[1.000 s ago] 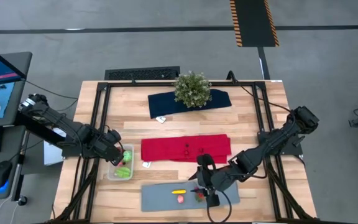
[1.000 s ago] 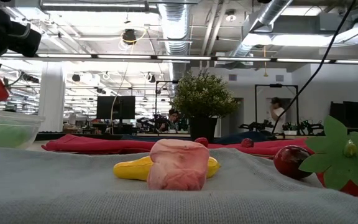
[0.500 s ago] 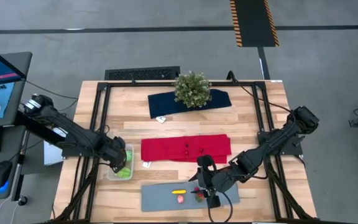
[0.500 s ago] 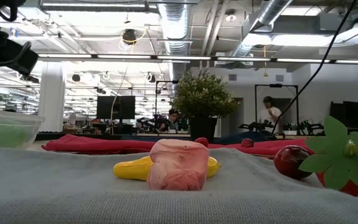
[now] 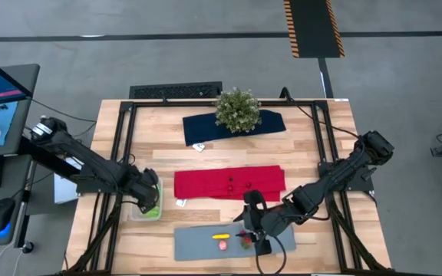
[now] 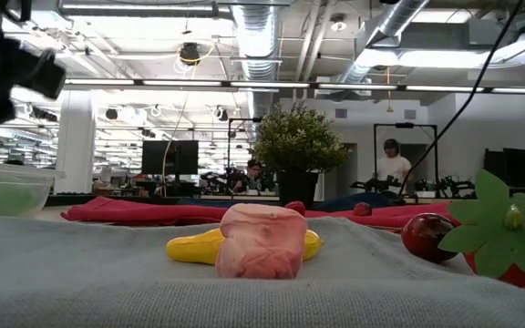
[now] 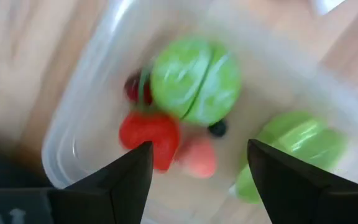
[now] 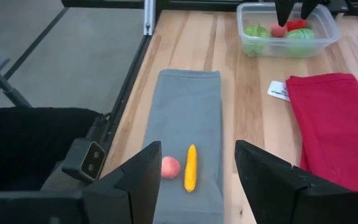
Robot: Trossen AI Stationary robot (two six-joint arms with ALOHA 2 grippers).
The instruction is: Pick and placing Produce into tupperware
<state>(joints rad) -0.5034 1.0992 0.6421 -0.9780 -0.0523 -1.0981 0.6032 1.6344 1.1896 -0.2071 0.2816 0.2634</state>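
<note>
The clear tupperware [image 5: 146, 210] stands near the table's left edge and holds two green pieces [image 7: 194, 78], a red strawberry [image 7: 148, 134], a pink piece [image 7: 197, 157] and dark berries. My left gripper [image 7: 197, 152] hangs open just above it, pointing down, with nothing between its fingers. On the grey mat [image 5: 198, 244] lie a yellow piece [image 8: 191, 167], a pink piece [image 8: 170, 167], a dark red berry [image 6: 424, 235] and a leafy strawberry [image 6: 504, 232]. My right gripper [image 8: 196, 144] hovers open over the mat's right half.
A red cloth [image 5: 229, 184] lies behind the mat. A navy cloth [image 5: 206, 129] with a potted plant [image 5: 237, 110] on it lies at the far side. White tags [image 5: 181, 203] lie on the wood. Black frame rails [image 5: 121, 153] run along both sides. People stand in the room beyond.
My left gripper has sunk and gone toward the near edge, over the tupperware, rolling its wrist as it went. Its fingers have opened and let go of a red piece, which no longer shows under it in the low view.
</note>
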